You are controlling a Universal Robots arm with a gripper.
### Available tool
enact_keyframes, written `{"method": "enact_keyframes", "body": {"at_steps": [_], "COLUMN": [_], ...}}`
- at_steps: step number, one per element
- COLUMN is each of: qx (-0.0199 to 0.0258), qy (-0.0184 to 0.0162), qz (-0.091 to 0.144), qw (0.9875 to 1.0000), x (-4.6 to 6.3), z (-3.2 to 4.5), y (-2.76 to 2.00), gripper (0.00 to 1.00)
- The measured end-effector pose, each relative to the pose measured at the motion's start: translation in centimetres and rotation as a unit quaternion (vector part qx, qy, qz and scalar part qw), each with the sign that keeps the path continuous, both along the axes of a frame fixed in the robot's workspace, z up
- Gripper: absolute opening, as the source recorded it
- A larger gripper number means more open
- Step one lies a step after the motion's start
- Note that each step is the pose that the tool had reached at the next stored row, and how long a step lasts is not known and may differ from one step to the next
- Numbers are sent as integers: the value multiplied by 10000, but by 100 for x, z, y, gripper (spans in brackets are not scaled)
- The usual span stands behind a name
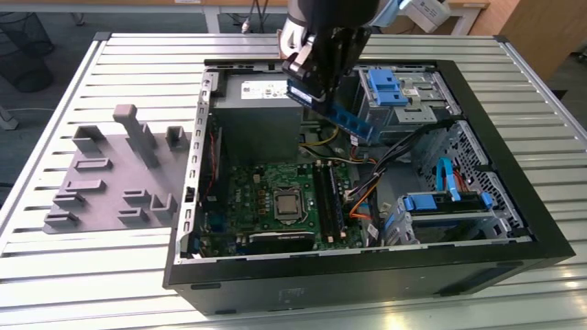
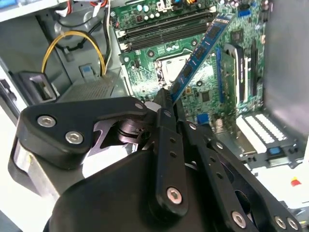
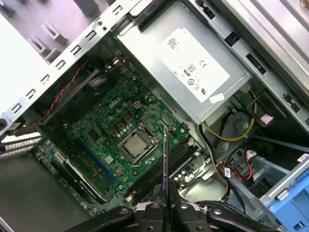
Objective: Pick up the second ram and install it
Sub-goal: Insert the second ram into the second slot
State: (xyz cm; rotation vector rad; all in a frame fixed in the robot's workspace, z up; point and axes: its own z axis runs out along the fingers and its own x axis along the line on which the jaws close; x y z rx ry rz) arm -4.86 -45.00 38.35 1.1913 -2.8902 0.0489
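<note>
One grey plastic fixture (image 1: 110,179) with upright slots lies on the slatted metal desk (image 1: 55,275) at the exterior view's left. Beside it stands the open black computer case (image 1: 367,275), a green motherboard (image 1: 266,199) inside. Above the case's grey power supply (image 1: 252,103), the black claw (image 1: 310,72) is clamped on the second ram (image 1: 353,120), a long blue memory stick held tilted in the air. Light-blue plastic drive brackets (image 1: 385,86) sit further right.

My worktop (image 1: 137,62) is pale slatted metal; on it sit an open black computer case (image 1: 348,278) and, just beside it, a grey parts holder (image 1: 101,199).
</note>
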Motion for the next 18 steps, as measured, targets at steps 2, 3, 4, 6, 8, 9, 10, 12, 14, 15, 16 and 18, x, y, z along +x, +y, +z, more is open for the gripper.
{"method": "enact_keyframes", "body": {"at_steps": [2, 3, 4, 6, 8, 9, 10, 12, 14, 15, 16, 18], "qx": [0, 0, 0, 0, 0, 0, 0, 0, 0, 0, 0, 0], "qy": [0, 0, 0, 0, 0, 0, 0, 0, 0, 0, 0, 0], "qz": [-165, -253, -337, -507, -677, -766, -849, -1013, -1179, -1261, -1344, -1515], "qw": [9999, 9997, 9994, 9987, 9977, 9971, 9964, 9949, 9930, 9920, 9909, 9885], "x": [0, 0, 0, 0, 0, 0, 0, 0, 0, 0, 0, 0], "z": [-4, -6, -8, -13, -19, -22, -25, -32, -41, -47, -53, -66], "y": [1, 1, 1, 2, 2, 2, 2, 2, 2, 2, 2, 2], "gripper": [14, 14, 14, 14, 14, 14, 14, 14, 14, 14, 14, 14]}}
